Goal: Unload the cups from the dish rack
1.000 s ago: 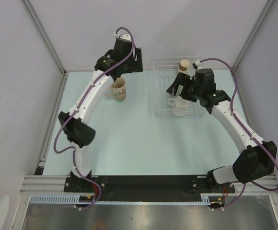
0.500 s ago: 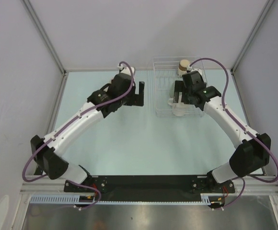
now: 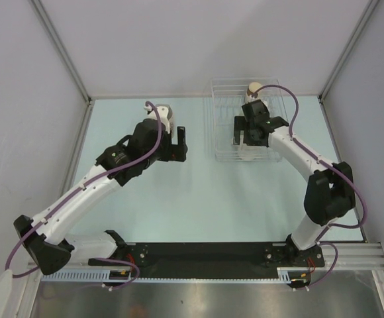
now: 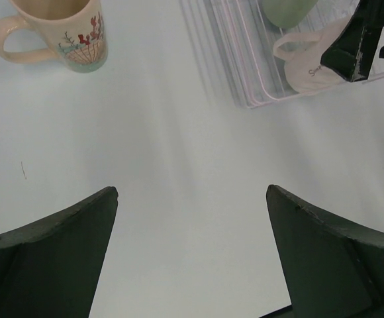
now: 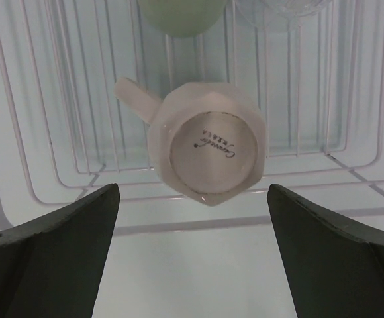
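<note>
Your left pincer (image 4: pixel 192 265) hangs released over the bare desk (image 4: pixel 179 165), gripping nothing. One cream mug (image 4: pixel 53 30) stands upright on the desk toward the far edge, left of the single rack (image 3: pixel 222 142), which sits by the far right corner. In the rack you can count four cups: a green one (image 5: pixel 182 13), a clear glass one, a white one (image 5: pixel 208 142) lying bottom up, and a tan one (image 3: pixel 253 89) at its far side. Your right pincer (image 5: pixel 192 265) hangs spread wide above the white one, empty.
</note>
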